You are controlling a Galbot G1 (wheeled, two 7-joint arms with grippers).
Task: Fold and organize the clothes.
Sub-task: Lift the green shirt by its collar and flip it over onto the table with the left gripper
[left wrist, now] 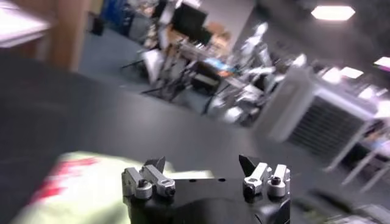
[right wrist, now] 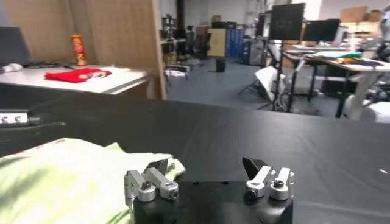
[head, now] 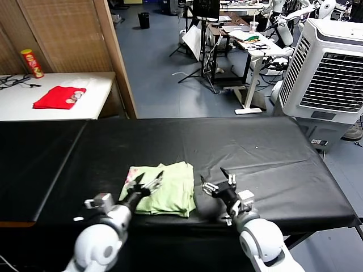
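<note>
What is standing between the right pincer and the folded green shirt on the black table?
Nothing visible. The right pincer is open beside the green shirt, with only bare black table between them. The left pincer is open over the shirt's other side, not in that gap.

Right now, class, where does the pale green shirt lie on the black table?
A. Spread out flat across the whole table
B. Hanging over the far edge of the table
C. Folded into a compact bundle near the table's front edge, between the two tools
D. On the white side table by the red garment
C: the shirt is a folded bundle on the black table, with the left tool over it and the right tool beside it.
</note>
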